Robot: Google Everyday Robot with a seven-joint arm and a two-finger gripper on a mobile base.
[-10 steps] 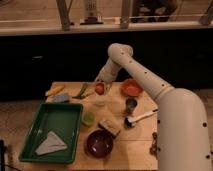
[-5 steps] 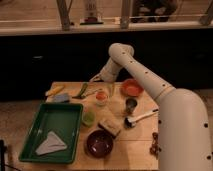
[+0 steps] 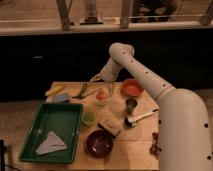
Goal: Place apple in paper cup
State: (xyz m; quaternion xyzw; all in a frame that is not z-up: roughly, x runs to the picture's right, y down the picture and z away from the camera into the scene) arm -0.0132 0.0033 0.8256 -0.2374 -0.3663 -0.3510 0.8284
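Observation:
The apple [image 3: 101,94], small and red-orange, sits in the top of the short pale paper cup [image 3: 101,101] in the middle of the wooden table [image 3: 140,137]. My gripper [image 3: 101,83] hangs just above the apple, at the end of the white arm that comes in from the right. Its fingers are spread to either side and hold nothing. There is a small gap between the gripper and the apple.
An orange bowl [image 3: 132,88] and a dark metal cup [image 3: 131,105] stand to the right. A light green cup [image 3: 88,118], a dark bowl [image 3: 99,142] and a sponge [image 3: 110,126] lie in front. A green tray [image 3: 32,135] with a grey cloth [image 3: 50,143] is at the left.
The apple went down from the gripper into the paper cup and was let go. The gripper has since lifted a little away from it.

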